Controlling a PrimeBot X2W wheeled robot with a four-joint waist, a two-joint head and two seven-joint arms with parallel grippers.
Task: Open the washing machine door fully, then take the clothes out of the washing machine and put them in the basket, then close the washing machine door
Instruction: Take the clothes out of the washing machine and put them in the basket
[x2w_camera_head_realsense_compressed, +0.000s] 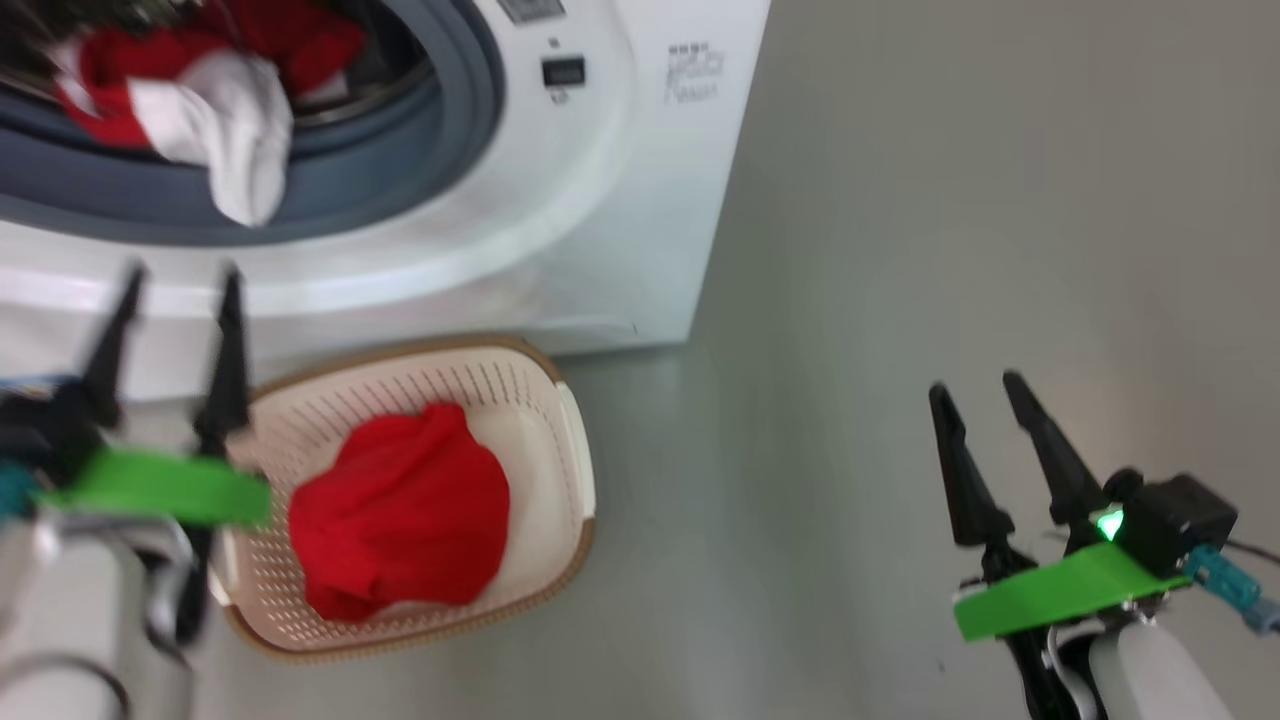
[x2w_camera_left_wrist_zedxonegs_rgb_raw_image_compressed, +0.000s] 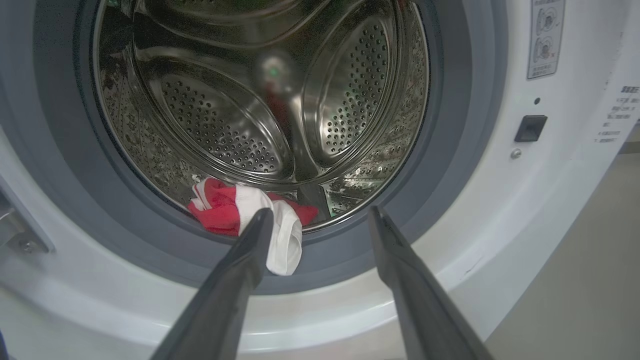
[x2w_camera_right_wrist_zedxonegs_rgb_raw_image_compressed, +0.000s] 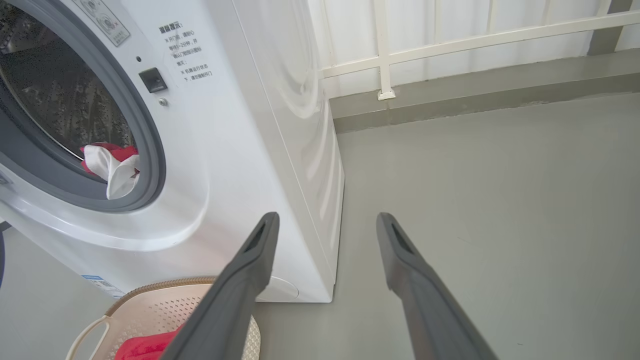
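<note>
Grey floor (x2w_camera_head_realsense_compressed: 950, 250) beside a white railing (x2w_camera_right_wrist_zedxonegs_rgb_raw_image_compressed: 382, 50): open washing machine (x2w_camera_head_realsense_compressed: 620, 200) with red-and-white clothes (x2w_camera_left_wrist_zedxonegs_rgb_raw_image_compressed: 240, 210) hanging over its grey seal (x2w_camera_left_wrist_zedxonegs_rgb_raw_image_compressed: 450, 150), a red garment (x2w_camera_head_realsense_compressed: 400, 510) in the basket (x2w_camera_head_realsense_compressed: 560, 400) below, left tool (x2w_camera_head_realsense_compressed: 183, 272) and right tool (x2w_camera_head_realsense_compressed: 975, 385) both spread, empty.

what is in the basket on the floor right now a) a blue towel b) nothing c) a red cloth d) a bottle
c, a bunched red cloth lies inside the cream basket that sits in front of the washer.

Grey floor (x2w_camera_right_wrist_zedxonegs_rgb_raw_image_compressed: 500, 200); white railing (x2w_camera_right_wrist_zedxonegs_rgb_raw_image_compressed: 381, 50) along grey kerb (x2w_camera_right_wrist_zedxonegs_rgb_raw_image_compressed: 475, 95).
</note>
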